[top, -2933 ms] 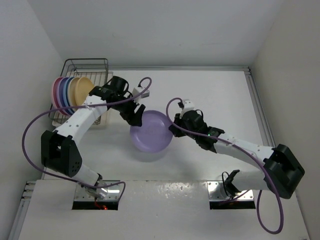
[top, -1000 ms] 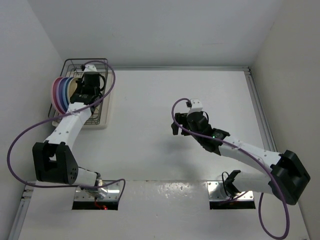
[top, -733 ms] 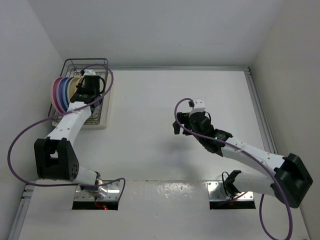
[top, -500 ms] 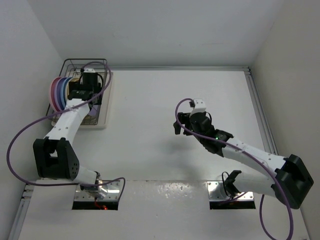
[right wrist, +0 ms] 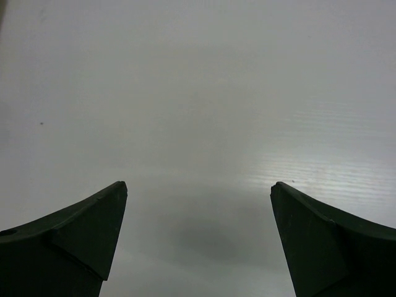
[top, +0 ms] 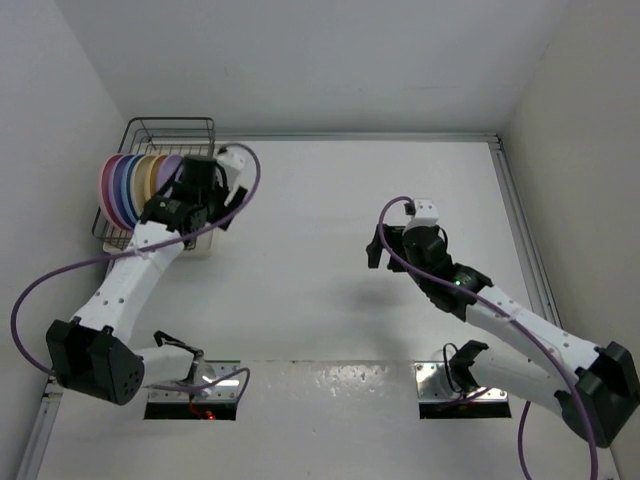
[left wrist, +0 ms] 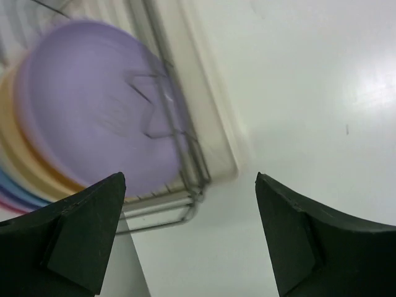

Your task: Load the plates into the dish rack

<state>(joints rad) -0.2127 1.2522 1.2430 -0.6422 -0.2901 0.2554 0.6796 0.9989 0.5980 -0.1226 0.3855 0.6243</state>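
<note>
plates (top: 133, 186): on edge in dish rack (top: 171, 124), 10 o'clock
my left gripper (left wrist: 190, 180): open, empty
my right gripper (right wrist: 198, 187): open, empty too

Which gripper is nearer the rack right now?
Left. The left gripper hangs open at the right edge of the rack, beside the plates; the right gripper is far to the right, open over bare table.

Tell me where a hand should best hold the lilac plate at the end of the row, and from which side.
Probably its top rim, from above: the lilac plate stands on edge in the dish rack, wires cross its lower part, and the orange-yellow plate sits close behind.
</note>
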